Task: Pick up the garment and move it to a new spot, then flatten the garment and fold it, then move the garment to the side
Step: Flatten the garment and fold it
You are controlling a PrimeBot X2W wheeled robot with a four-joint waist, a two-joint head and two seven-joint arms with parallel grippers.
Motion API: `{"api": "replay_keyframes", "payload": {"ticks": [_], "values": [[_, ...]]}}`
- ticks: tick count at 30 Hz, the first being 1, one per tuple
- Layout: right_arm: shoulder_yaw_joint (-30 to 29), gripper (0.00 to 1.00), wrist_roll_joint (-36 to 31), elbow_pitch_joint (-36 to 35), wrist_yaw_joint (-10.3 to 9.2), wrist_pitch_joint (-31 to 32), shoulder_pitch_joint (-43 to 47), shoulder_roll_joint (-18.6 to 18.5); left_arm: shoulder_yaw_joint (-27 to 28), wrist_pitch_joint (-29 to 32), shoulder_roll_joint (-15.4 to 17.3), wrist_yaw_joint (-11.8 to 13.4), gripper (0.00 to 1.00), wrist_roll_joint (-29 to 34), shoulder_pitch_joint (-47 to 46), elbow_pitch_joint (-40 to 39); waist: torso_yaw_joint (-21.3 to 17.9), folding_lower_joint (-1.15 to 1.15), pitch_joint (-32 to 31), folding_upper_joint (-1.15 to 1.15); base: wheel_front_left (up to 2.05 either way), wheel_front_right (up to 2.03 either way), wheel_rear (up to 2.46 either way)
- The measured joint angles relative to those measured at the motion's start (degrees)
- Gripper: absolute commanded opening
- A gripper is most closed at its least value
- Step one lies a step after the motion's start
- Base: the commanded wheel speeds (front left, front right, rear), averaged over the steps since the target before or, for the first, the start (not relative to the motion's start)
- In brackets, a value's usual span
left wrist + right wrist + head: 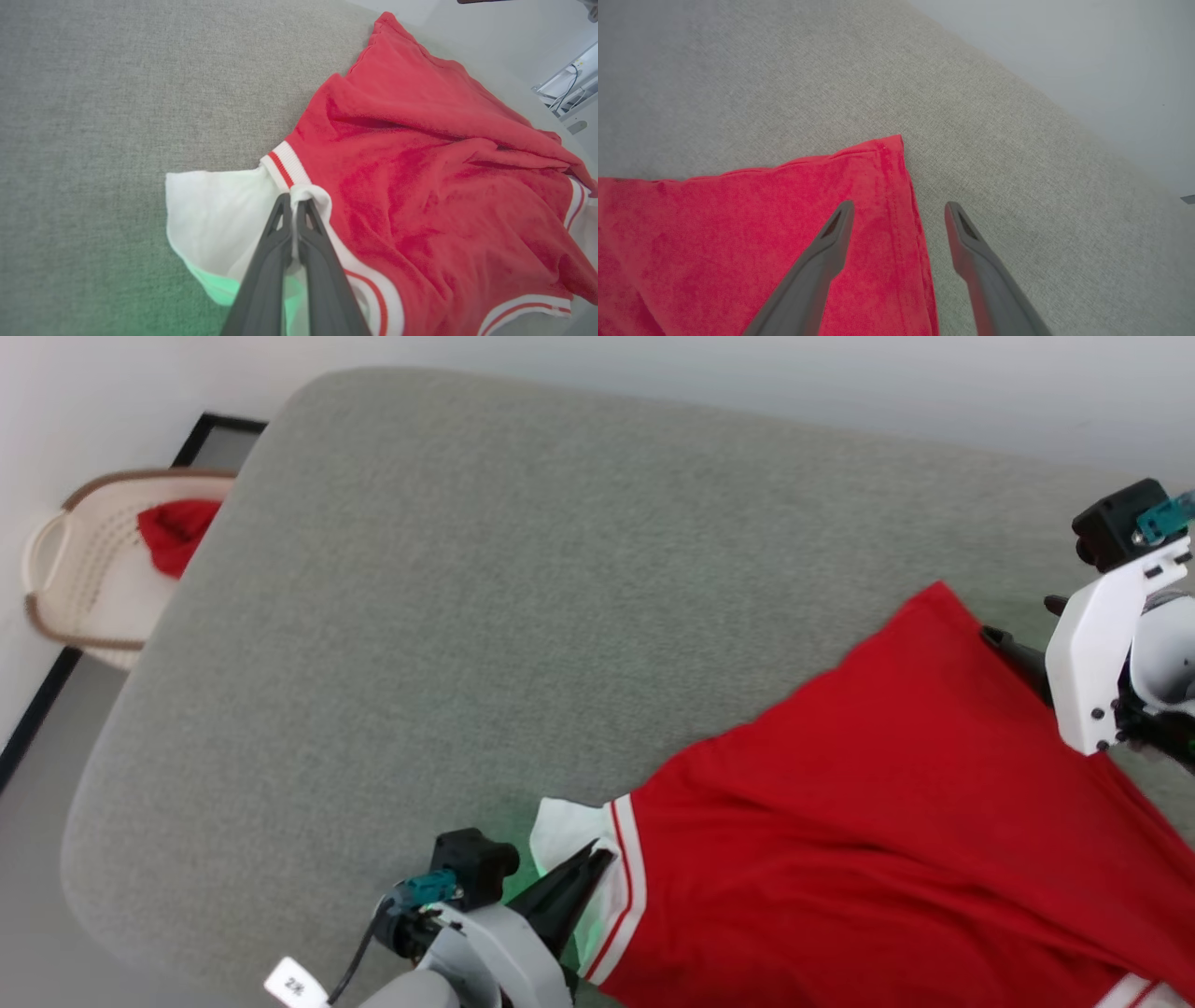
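The jersey [868, 821] lay red side up on the near right part of the grey cushion [420, 616], rumpled, with loose folds running across it. One hemmed red corner pointed toward the far right. A white panel edged with red-white striped trim lay at its near left.

The left gripper [597, 863] was at that white panel. In the left wrist view its two fingers [261, 280] stood pressed together, with a small fold of white cloth pinched between the tips just beside the striped trim (a green glow tinted the cloth below them).

The right gripper [899, 207] was at the far red corner, its fingers spread wide and gripping nothing. One fingertip was over the red cloth just inside the stitched hem. The other was over bare cushion beside it, so the hem ran between the two. Whether either tip touched the cloth I could not tell.

Off the cushion's far left corner stood a pale basket [75, 569] holding a red cloth [177, 532].
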Motion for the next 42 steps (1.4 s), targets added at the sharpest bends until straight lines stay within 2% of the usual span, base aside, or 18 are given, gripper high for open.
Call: {"api": "replay_keyframes", "payload": {"ticks": [6, 16, 17, 18, 19, 23, 32, 35, 42], "values": [[7.78, 1.0, 3.39, 10.12, 0.0, 2.55, -6.66, -0.48, -1.1, -1.0, -1.89, -0.82, 0.0, 0.09, -1.87, 2.12, 3.43, 0.0, 2.66, 0.0, 0.0, 0.0, 0.0], [15.28, 1.0, 7.39, 18.55, 0.01, 6.79, -12.12, -0.26, -1.94, -1.99, -3.2, -1.48, 0.0, -0.6, -2.94, 4.37, 6.2, 0.0, 4.46, 0.0, 0.0, 0.0, 0.0], [15.79, 0.47, 7.92, 19.4, 0.02, 7.56, -12.62, -0.18, -2.03, -2.07, -3.31, -1.48, 0.0, -0.76, -2.98, 4.54, 6.37, 0.0, 4.49, 0.0, 0.0, 0.0, 0.0], [16.16, 0.13, 8.4, 20.19, 0.02, 8.06, -13.13, -0.05, -2.14, -2.19, -3.38, -1.49, 0.0, -0.91, -3.0, 4.78, 6.48, 0.0, 4.5, 0.0, 0.0, 0.0, 0.0], [16.64, 0.0, 8.7, 20.81, 0.02, 8.54, -13.55, 0.09, -2.24, -2.2, -3.41, -1.51, 0.0, -0.99, -3.04, 5.02, 6.55, 0.0, 4.46, 0.0, 0.0, 0.0, 0.0], [18.17, 0.0, 10.68, 22.35, 0.02, 9.26, -14.6, 0.63, -2.53, -2.52, -3.47, -1.56, 0.0, -1.41, -3.24, 5.64, 6.49, 0.0, 4.26, 0.0, 0.0, 0.0, 0.0], [19.83, 0.0, 14.01, 23.61, 0.02, 5.45, -16.16, 1.93, -2.55, -1.38, -1.9, -1.75, 0.0, -3.7, -3.55, 5.75, 4.77, 0.0, 3.54, 0.0, 0.0, 0.0, 0.0], [20.36, 0.0, 14.99, 23.05, 0.02, 4.0, -17.19, 1.85, -2.7, 1.75, 0.24, -1.76, 0.0, -6.08, -3.94, 3.83, 3.97, 0.0, 2.83, 0.0, 0.0, 0.0, 0.0], [20.95, 0.0, 17.56, 20.42, 0.02, -0.21, -20.18, 1.41, -2.37, 9.11, 8.89, -1.81, 0.0, -10.11, -7.49, -4.41, 1.87, 0.0, 0.34, 0.0, 0.0, 0.0, 0.0]]}}
